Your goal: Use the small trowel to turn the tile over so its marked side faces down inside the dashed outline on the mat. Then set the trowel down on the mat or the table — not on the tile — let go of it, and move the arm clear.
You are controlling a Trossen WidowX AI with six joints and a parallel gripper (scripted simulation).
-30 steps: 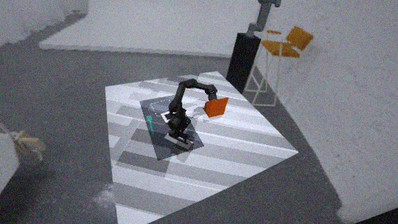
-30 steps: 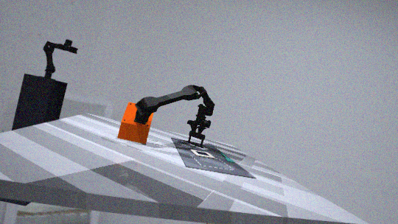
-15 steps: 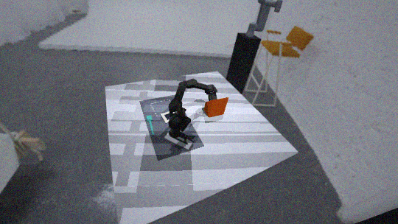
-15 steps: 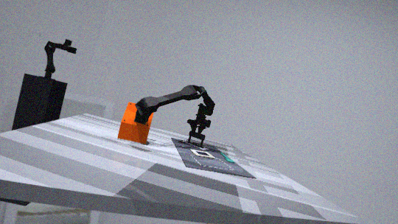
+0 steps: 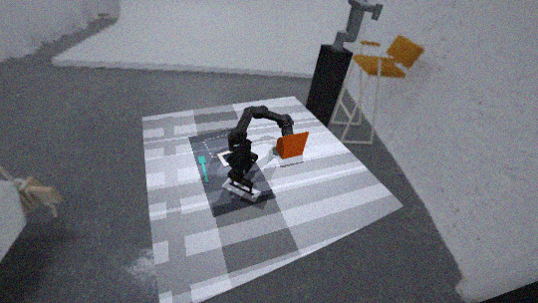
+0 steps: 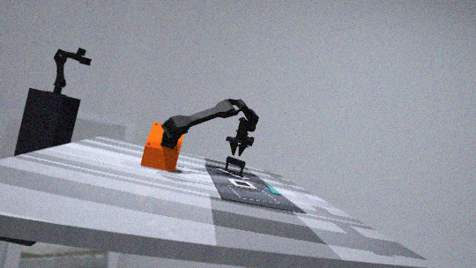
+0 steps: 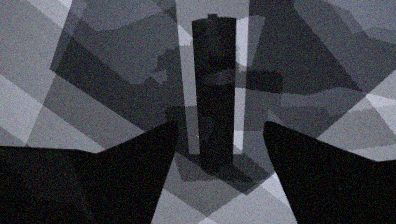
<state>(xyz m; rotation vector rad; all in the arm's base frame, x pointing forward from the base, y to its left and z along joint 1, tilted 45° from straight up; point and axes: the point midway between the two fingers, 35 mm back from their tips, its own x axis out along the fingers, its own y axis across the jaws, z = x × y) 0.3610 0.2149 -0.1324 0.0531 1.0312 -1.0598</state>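
Exterior: gripper (image 5: 241,185) (image 6: 237,154) (image 7: 220,127) stood apart, empty, above black-handled tool (image 5: 253,192) (image 6: 241,162) (image 7: 217,100) on mat (image 5: 224,205) (image 6: 286,207); tile (image 5: 220,157) (image 6: 234,182) flip unconfirmed, arm (image 5: 269,115) (image 6: 204,116) not clear
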